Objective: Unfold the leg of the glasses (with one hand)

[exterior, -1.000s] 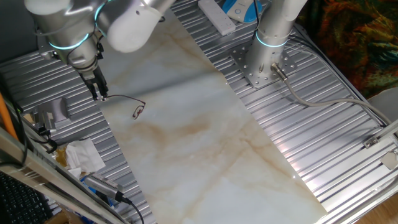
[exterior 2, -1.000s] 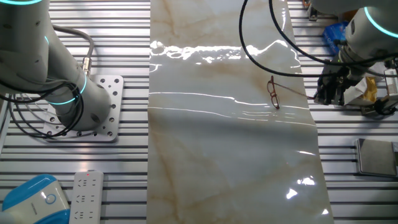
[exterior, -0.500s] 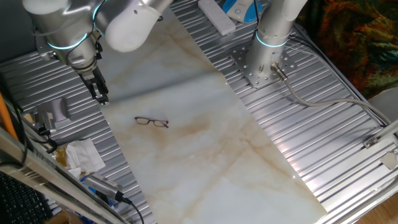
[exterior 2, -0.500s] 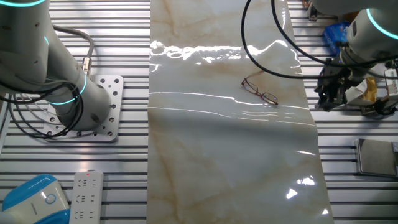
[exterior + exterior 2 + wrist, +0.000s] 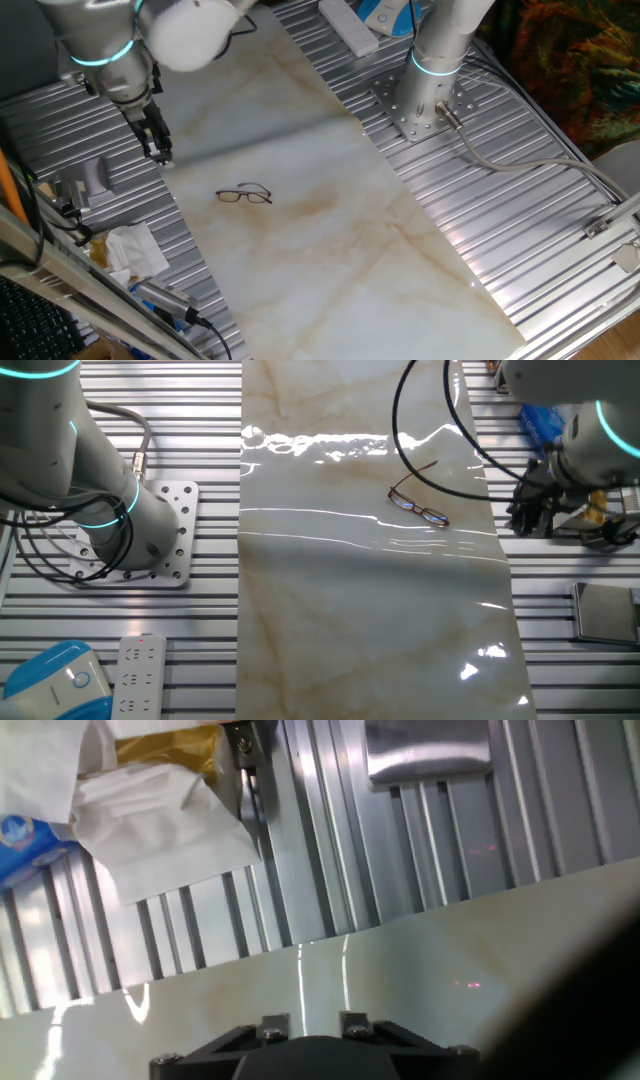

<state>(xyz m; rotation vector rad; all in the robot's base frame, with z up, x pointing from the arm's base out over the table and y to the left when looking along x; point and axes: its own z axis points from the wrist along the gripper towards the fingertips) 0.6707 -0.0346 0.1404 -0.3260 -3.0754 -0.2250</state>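
At the left of one fixed view the tool [image 5: 158, 150] hangs over the ribbed metal edge of the tabletop [image 5: 330, 230], its fingers partly open with nothing between them. To its right, well apart, the glasses [image 5: 244, 194] lie on the marbled mat. In the other fixed view the glasses [image 5: 417, 505] rest with one arm swung out, the tool [image 5: 527, 515] off the mat's right edge beside white tissue [image 5: 570, 510].

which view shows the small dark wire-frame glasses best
The other fixed view: the small dark wire-frame glasses lie on the marble sheet with one arm angled out. One fixed view shows them smaller. The hand view misses them.
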